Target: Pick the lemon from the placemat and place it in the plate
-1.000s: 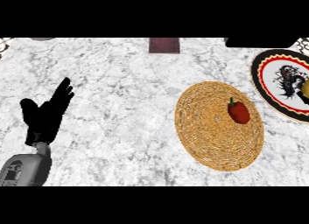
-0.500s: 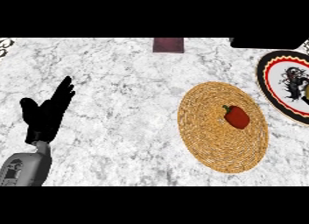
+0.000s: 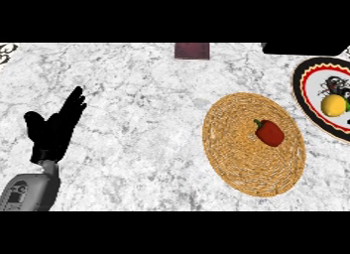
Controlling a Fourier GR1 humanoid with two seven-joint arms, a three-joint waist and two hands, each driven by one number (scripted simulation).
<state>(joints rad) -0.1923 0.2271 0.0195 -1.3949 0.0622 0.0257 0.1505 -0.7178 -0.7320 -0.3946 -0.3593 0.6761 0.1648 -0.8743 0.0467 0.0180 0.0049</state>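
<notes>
- We see the lemon (image 3: 334,104) lying on the plate (image 3: 306,94) at the right edge of the view, not on the placemat (image 3: 236,163). We judge the placing step to be complete or nearly so.
- The woven placemat carries a red pepper (image 3: 269,133) just right of its centre. The pepper is no part of the task. Risk: a reach aimed at the placemat would close on the pepper instead of the lemon.
- The left hand (image 3: 54,130) shows at the lower left of the view, fingers straight and spread, pointing up, holding nothing. It is resting, well apart from placemat and plate.
- The right hand shows only in part, at the right frame edge beside the lemon, so we cannot state its posture. Risk: as it is near the plate and mostly beyond the frame edge, any move it makes could nudge the lemon or the plate unseen.
- The lemon is round and lies on the plate's patterned inner area, towards the side facing the placemat. Risk: a knock to the plate could roll it towards the rim and onto the counter (image 3: 148,99).
- The plate is cut off by the right frame edge, so we cannot check its far side. Risk: contact there would go unnoticed from this view.
- A dark red block (image 3: 192,50) sits at the counter's far edge, well apart from everything; we expect no interference from it.
</notes>
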